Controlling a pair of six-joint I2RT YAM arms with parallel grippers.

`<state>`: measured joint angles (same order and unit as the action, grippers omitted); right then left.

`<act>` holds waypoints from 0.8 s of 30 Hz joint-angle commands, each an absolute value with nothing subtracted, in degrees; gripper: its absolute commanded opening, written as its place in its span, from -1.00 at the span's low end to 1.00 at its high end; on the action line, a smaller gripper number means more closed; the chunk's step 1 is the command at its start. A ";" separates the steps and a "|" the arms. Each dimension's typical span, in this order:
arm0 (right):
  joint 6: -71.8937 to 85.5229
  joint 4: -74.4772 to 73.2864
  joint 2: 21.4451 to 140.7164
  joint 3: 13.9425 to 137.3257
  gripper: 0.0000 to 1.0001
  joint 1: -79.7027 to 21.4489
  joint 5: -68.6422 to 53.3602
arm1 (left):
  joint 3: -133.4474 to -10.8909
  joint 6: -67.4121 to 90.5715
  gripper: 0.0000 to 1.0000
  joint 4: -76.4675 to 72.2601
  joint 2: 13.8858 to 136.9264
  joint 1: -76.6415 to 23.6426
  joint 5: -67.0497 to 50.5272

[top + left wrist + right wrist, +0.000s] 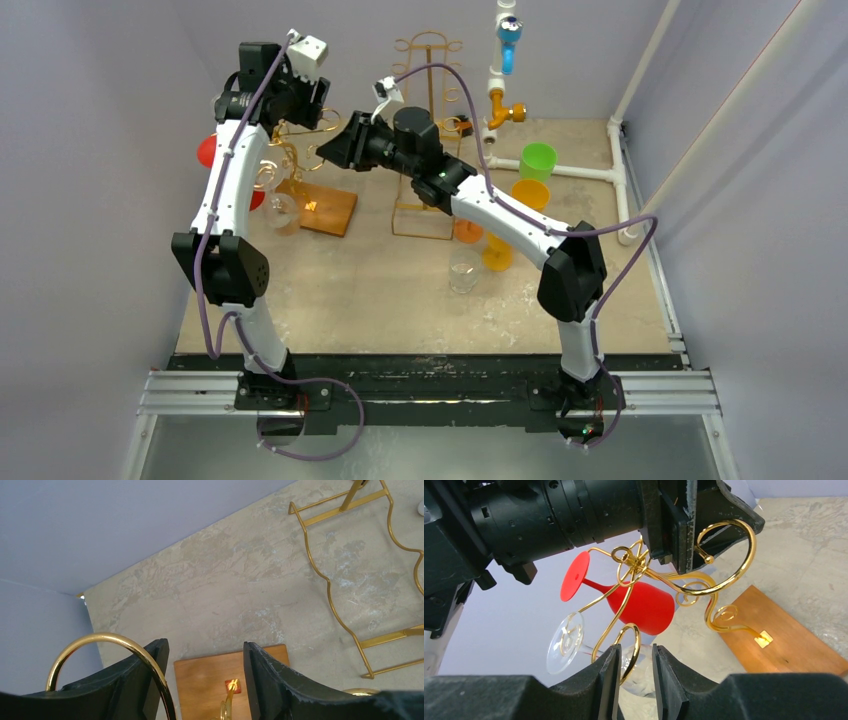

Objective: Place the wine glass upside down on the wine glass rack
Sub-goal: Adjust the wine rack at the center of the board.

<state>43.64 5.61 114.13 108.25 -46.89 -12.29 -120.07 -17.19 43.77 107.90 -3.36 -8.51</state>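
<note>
The gold wire wine glass rack (290, 160) stands on a wooden base (325, 208) at the back left. A clear wine glass (280, 212) hangs from it, bowl down and tilted; its foot (565, 642) shows in the right wrist view. A red wine glass (644, 605) hangs beside it. My right gripper (634, 655) is slightly open just short of the clear glass's bowl, with a rack loop (631, 647) in the gap. My left gripper (205, 652) is open above the base (210, 680), at the rack's top; a gold hook (110, 642) crosses its left finger.
A second gold wire rack (425, 120) stands at the back middle. Right of it are a green cup (537, 160), orange cups (530, 192), and a clear tumbler (464, 268). White pipes with a blue fitting (508, 40) run along the back right.
</note>
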 commanded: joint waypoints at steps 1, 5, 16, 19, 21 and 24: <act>45.53 9.45 112.18 107.78 -0.26 -46.87 -15.86 | -120.17 -16.61 0.19 43.23 105.03 -3.56 -4.67; 45.91 9.94 112.48 107.93 -0.43 -46.85 -16.13 | -120.15 -16.83 0.17 43.28 105.11 -3.59 -4.48; 46.10 10.01 113.00 108.24 -0.92 -46.85 -16.03 | -120.49 -16.86 0.30 43.46 105.86 -3.60 -4.24; 45.95 8.38 113.26 109.48 -1.00 -46.85 -12.72 | -120.78 -16.50 0.50 44.02 105.29 -3.60 -4.80; 46.28 7.79 113.44 109.93 -1.00 -46.56 -11.18 | -120.53 -16.35 0.58 44.26 104.43 -3.60 -4.92; 47.48 7.99 113.64 109.58 -1.00 -45.86 -9.83 | -118.67 -16.26 0.61 43.61 102.67 -3.60 -4.79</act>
